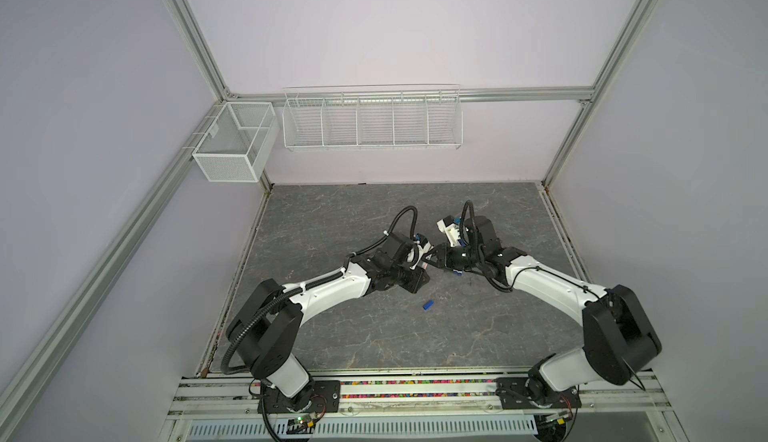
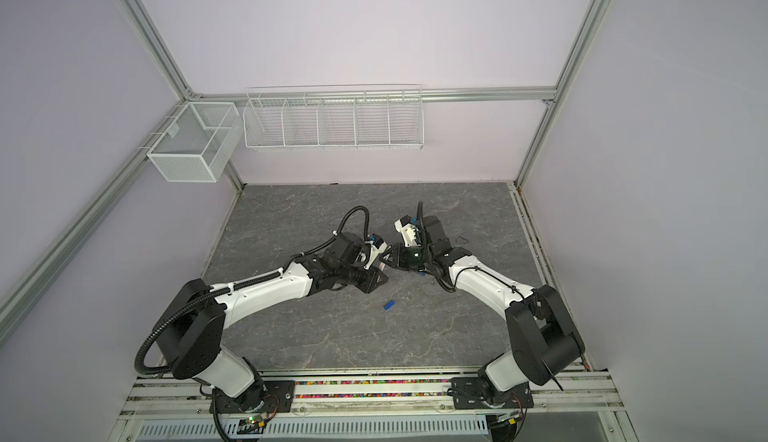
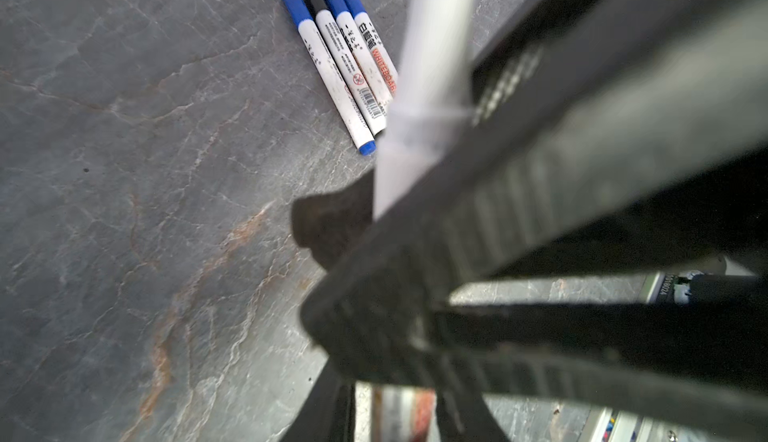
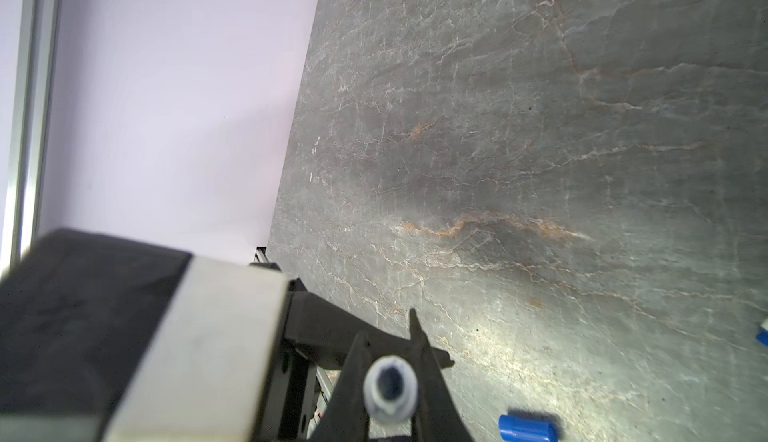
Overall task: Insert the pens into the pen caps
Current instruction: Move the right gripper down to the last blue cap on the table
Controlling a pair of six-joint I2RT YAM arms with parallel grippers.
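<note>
Top views: I see both arms bent toward mid-table, with the left gripper point(image 1: 426, 267) and right gripper point(image 1: 438, 253) nose to nose, nearly touching. Under them the table point(image 1: 332, 336) is a matt grey slab, veined like slate. A loose blue cap point(image 1: 428, 305), a short cylinder, lies on its side on the near side of the grippers, apart from them. The lilac walls point(image 1: 374, 24) are framed by aluminium rails point(image 1: 498, 93). A white wire rack point(image 1: 372, 120) and a mesh box point(image 1: 232, 145) hang at the back.

Left wrist: four capped pens point(image 3: 345, 58) lie side by side, touching. Their barrels are white and printed; three caps are blue, one black. A fifth pen point(image 3: 428, 66) crosses in front as a white blur (focus poor) and runs behind black ribbed fingers point(image 3: 519, 195). I cannot tell how the left jaws stand.

Right wrist: the right fingers pinch the fifth pen point(image 4: 390, 394), seen end-on as a pale ring round a dark core. The loose blue cap point(image 4: 528, 427) lies on the table nearby.
</note>
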